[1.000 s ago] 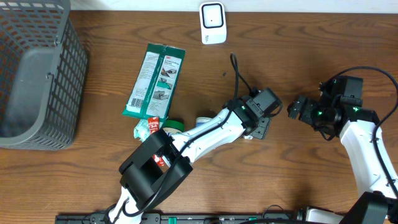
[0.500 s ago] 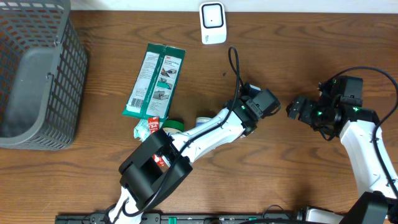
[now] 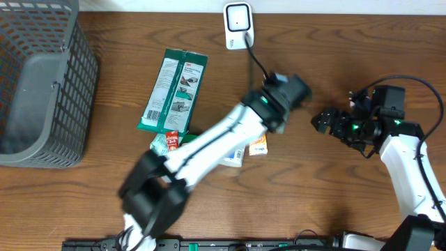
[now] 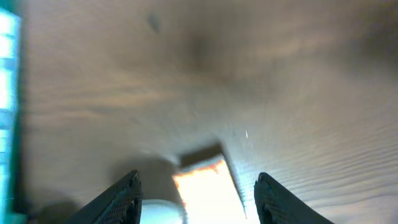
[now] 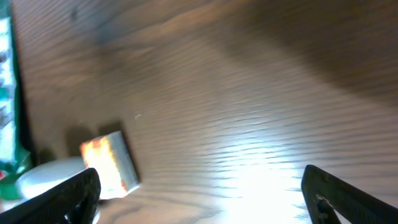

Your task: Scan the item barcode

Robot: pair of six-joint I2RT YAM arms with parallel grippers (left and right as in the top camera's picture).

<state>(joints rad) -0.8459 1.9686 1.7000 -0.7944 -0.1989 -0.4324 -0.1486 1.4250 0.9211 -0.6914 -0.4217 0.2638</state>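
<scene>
Grey mesh basket at the wooden table's left edge

Mock shop checkout; wooden table, grey mesh basket, white barcode scanner, green retail packet

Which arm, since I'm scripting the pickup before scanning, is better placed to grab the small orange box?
Probably left: the orange box lines up between the left gripper's open fingers in its wrist view; for the right gripper it sits far off to one side.
</scene>
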